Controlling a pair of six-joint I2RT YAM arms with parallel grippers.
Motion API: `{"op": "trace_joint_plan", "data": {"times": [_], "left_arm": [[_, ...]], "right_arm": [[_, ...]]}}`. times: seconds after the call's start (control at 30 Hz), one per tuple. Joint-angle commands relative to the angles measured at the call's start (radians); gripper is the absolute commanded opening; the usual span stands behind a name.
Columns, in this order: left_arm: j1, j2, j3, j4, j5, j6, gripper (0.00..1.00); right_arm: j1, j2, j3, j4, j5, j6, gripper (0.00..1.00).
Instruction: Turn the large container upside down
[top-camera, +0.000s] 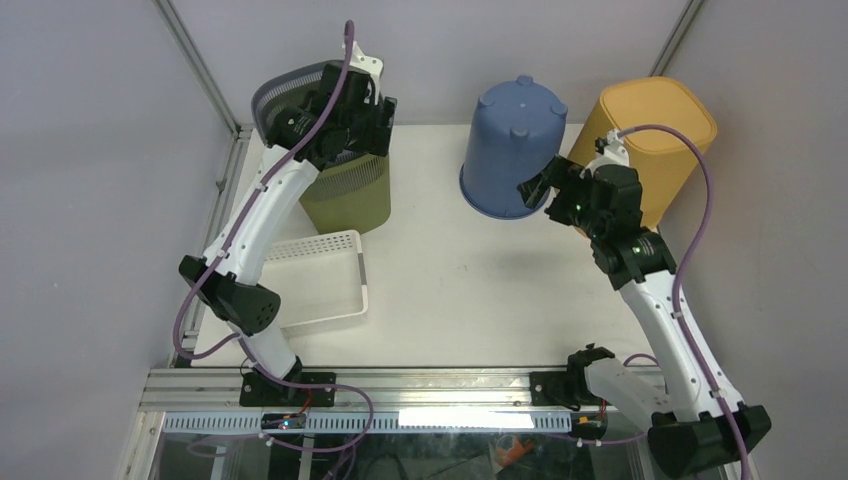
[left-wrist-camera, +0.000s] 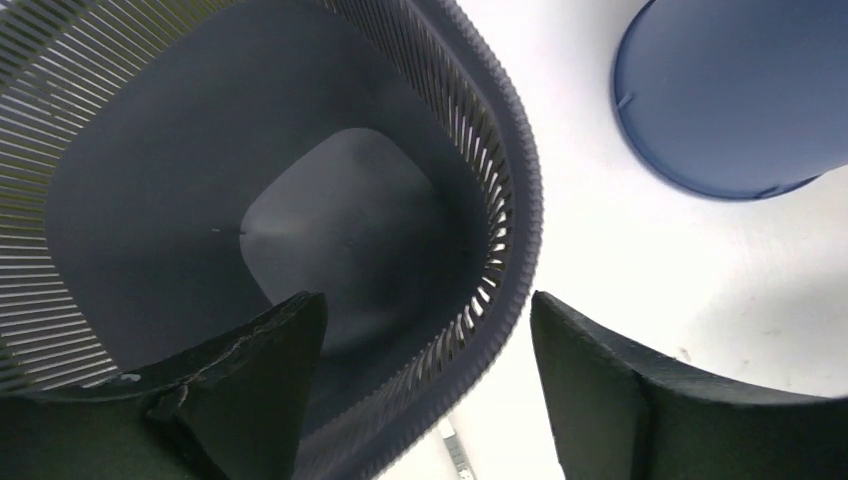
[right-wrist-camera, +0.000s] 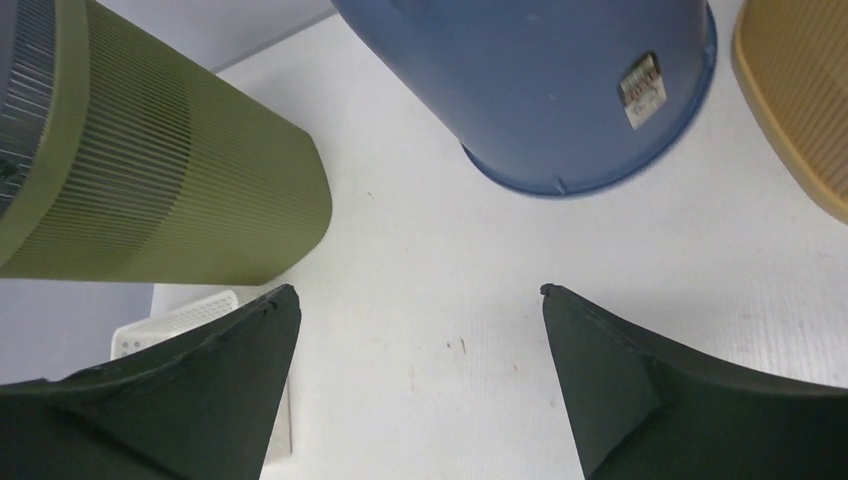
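Observation:
The large container is an olive-green bin (top-camera: 350, 198) with a grey slatted bin nested inside it. It stands upright, mouth up, at the back left. In the left wrist view I look down into the grey bin's dark inside (left-wrist-camera: 340, 220), and its rim (left-wrist-camera: 522, 200) runs between my fingers. My left gripper (top-camera: 375, 108) (left-wrist-camera: 425, 300) is open at the grey bin's right rim, with one finger over the inside and one over the table outside. My right gripper (top-camera: 532, 190) (right-wrist-camera: 418, 290) is open and empty above the table in front of the blue bucket. The bin's green side also shows in the right wrist view (right-wrist-camera: 170, 190).
A blue bucket (top-camera: 512, 150) (left-wrist-camera: 740, 90) (right-wrist-camera: 540, 80) stands upside down at the back middle. A yellow container (top-camera: 655, 140) (right-wrist-camera: 800, 110) stands upside down at the back right. A white perforated tray (top-camera: 320, 280) (right-wrist-camera: 170, 320) lies in front of the green bin.

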Motion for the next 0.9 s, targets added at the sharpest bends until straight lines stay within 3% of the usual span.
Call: {"op": "trace_joint_plan", "data": {"times": [0.0, 0.17, 0.23, 0.33, 0.5, 0.7, 0.87], "left_arm": [[0.020, 0.011, 0.019, 0.005, -0.015, 0.029, 0.70], [0.020, 0.001, 0.019, 0.018, 0.004, 0.041, 0.43], [0.020, -0.001, 0.019, 0.018, 0.001, 0.043, 0.21], [0.020, -0.011, 0.034, 0.020, 0.000, 0.035, 0.00], [0.020, -0.039, 0.138, 0.024, 0.046, 0.006, 0.00], [0.010, -0.077, 0.184, 0.079, 0.260, -0.052, 0.00], [-0.083, -0.069, 0.142, 0.164, 0.289, -0.126, 0.00]], "right_arm": [[-0.004, -0.095, -0.023, -0.124, 0.051, -0.019, 0.96], [-0.004, -0.162, -0.028, -0.198, 0.066, -0.019, 0.96], [-0.003, -0.170, -0.021, -0.211, 0.060, -0.013, 0.96], [-0.002, -0.163, 0.011, -0.207, 0.014, -0.002, 0.96], [0.028, -0.080, 0.095, -0.172, -0.105, 0.078, 0.91], [0.231, 0.024, 0.164, -0.113, -0.011, 0.186, 0.91], [0.343, 0.093, 0.169, 0.038, 0.000, 0.303, 0.91]]}}
